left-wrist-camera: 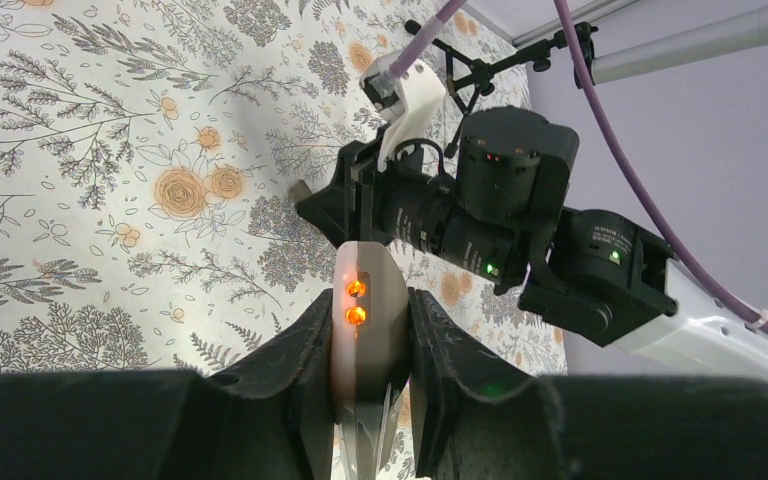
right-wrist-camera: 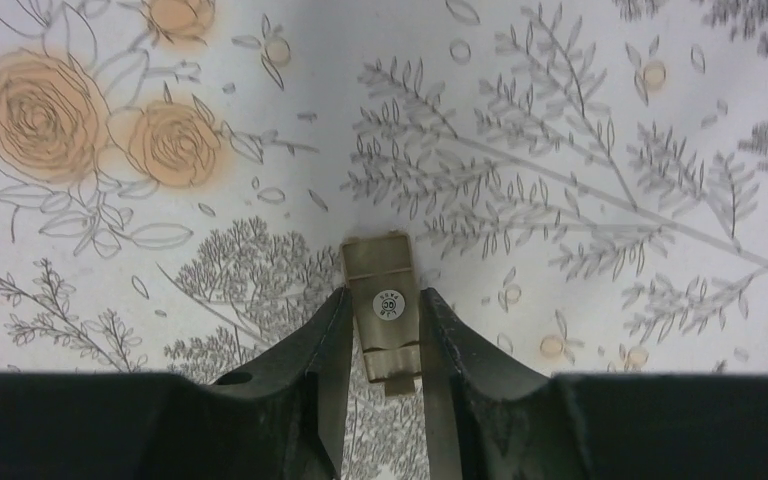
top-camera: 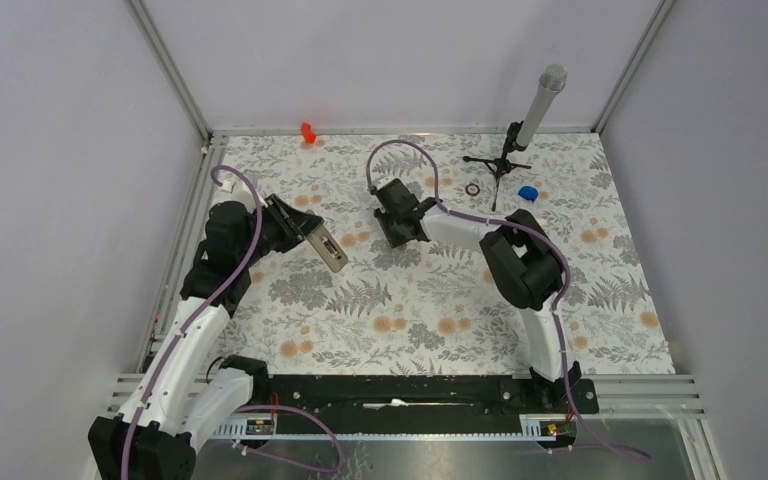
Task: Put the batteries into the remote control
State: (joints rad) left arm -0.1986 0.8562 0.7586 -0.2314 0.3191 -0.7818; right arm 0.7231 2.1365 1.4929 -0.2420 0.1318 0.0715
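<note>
The remote control (left-wrist-camera: 365,265) is clamped upright in the closed left end effector (left-wrist-camera: 370,300), above the floral surface (top-camera: 440,300). A small tan plate (right-wrist-camera: 380,260) with a round sticker is pinched between the narrowly set fingers (right-wrist-camera: 332,340) of the right end effector (right-wrist-camera: 385,297).

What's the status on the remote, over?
Left gripper shut on remote control. Right gripper shut on small beige panel. Batteries not in view. Nothing between the arms.

Remote (left-wrist-camera: 365,330): lower end hidden inside left gripper (left-wrist-camera: 370,305), cut off by bottom edge. Tan piece (right-wrist-camera: 385,270): sticker print too small to read; contact with right gripper (right-wrist-camera: 385,295) clear.
</note>
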